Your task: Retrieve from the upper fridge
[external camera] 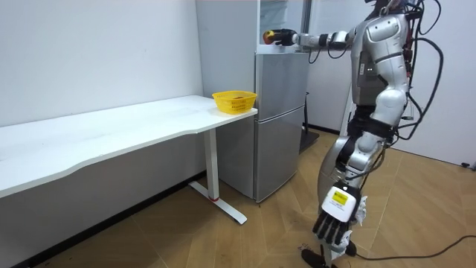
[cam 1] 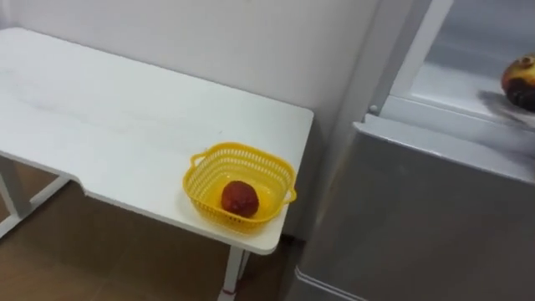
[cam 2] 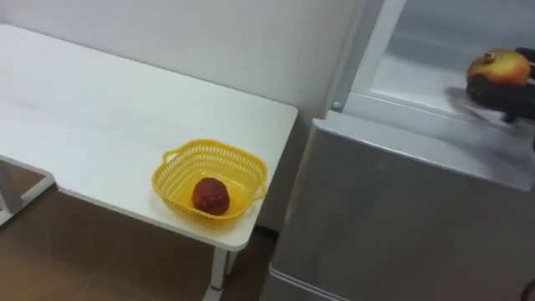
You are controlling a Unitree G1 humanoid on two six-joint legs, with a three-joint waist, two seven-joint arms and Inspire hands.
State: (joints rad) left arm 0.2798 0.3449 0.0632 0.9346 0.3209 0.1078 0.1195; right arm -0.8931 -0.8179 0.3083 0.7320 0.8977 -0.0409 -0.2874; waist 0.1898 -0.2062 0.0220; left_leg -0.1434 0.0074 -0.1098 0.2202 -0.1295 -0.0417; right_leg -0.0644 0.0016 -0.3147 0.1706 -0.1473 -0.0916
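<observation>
Right hand (cam 2: 505, 90) is up at the open upper compartment (cam 2: 435, 50) of the fridge (cam 2: 401, 217), dark fingers curled under and around a yellow-red fruit (cam 2: 495, 65). The fruit sits in the hand just above the compartment's floor, near its front edge. Left hand (external camera: 336, 222) hangs low beside the robot's leg, fingers loose and holding nothing. On the white desk (cam 2: 92, 109), a yellow basket (cam 2: 171, 180) stands at the corner nearest the fridge, with one dark red fruit (cam 2: 211, 195) inside.

Bright, even indoor light; faint shadows, soft sheen on the fridge (cam 1: 418, 217).
</observation>
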